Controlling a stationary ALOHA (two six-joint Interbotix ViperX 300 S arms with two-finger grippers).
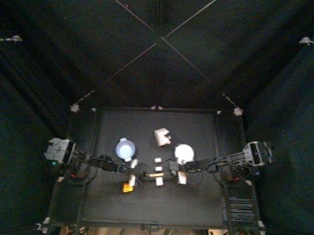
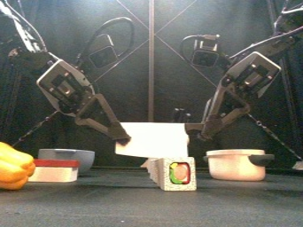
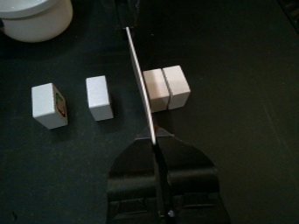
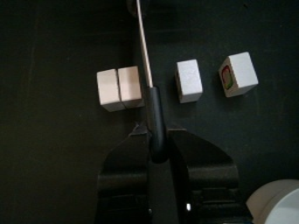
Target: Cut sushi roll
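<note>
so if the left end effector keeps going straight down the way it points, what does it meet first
Either the roll or the table. The left end effector holds a knife whose blade lies just beside the end of the uncut double block, so the blade could meet that or the table first. Two cut pieces sit apart to one side. Blade height above it is unclear.

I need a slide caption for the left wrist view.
Knife blade next to the sushi roll block, two cut slices beside it.
</note>
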